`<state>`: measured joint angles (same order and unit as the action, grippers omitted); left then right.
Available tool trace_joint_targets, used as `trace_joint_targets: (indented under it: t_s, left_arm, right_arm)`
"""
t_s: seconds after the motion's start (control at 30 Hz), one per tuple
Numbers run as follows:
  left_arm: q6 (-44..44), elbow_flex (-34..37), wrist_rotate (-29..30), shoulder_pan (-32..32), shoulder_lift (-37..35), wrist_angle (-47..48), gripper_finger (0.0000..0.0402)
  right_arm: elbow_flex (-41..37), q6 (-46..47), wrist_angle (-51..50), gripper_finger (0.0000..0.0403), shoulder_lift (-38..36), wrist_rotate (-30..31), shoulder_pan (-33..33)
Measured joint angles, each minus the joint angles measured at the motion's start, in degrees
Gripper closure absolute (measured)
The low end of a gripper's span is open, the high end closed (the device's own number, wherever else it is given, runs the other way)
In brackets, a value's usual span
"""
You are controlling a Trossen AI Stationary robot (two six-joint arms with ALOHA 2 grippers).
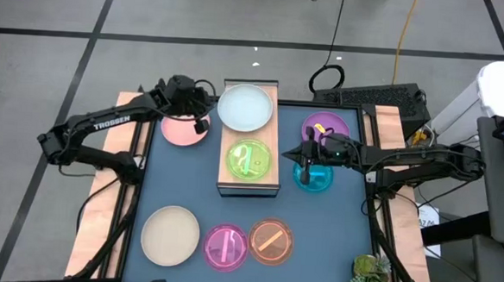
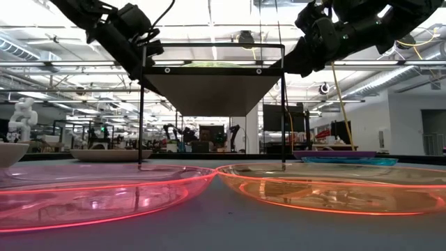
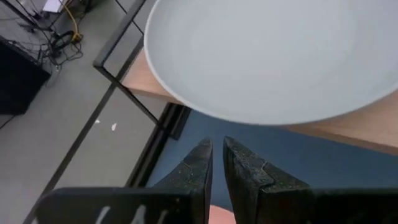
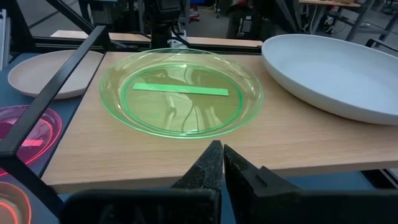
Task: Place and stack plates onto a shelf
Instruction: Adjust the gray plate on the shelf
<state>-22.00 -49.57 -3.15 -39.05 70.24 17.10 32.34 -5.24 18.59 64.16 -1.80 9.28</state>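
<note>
You have two plates on the shelf (image 1: pixel 273 146) already: the pale blue-white plate (image 1: pixel 244 107) at the far end and the translucent green plate (image 1: pixel 251 160) at the near end, lying side by side on the wood, not stacked. Six are left on the desk (image 1: pixel 181 176): the salmon pink plate (image 1: pixel 182 131) just left of the shelf, the purple plate (image 1: pixel 335 125) and the teal plate (image 1: pixel 318 181) to its right, and the cream plate (image 1: pixel 170 235), magenta plate (image 1: pixel 226 247) and orange plate (image 1: pixel 270 241) in a row along the near edge.

Your left end effector (image 3: pixel 216 163) hangs above the salmon pink plate, beside the blue-white plate's rim, its fingers drawn narrow with only a thin slit between them and nothing in it. Your right end effector (image 4: pixel 222 163) sits at the shelf's right side over the teal plate, facing the green plate, fingers pressed together and empty.

You look to be between placements, so the step in hand is picking the next plate. The salmon pink one is nearest your left arm and the teal one nearest your right. Whichever you take, spread the fingers first, come down on the rim, and pinch there. A large plate should probably go onto the blue-white one and a small one onto the green, so keep it level and centred over its partner before letting go
</note>
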Motion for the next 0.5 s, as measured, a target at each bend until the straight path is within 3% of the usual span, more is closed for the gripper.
trace_joint_targets:
  t_s: [0.5]
  left_arm:
    - [2.9, 0.1, 0.2, 2.2, 3.5, -3.4, 0.0355]
  right_arm:
    - [0.0, -0.1, 0.0, 0.0403, 0.0, 0.0, 0.0]
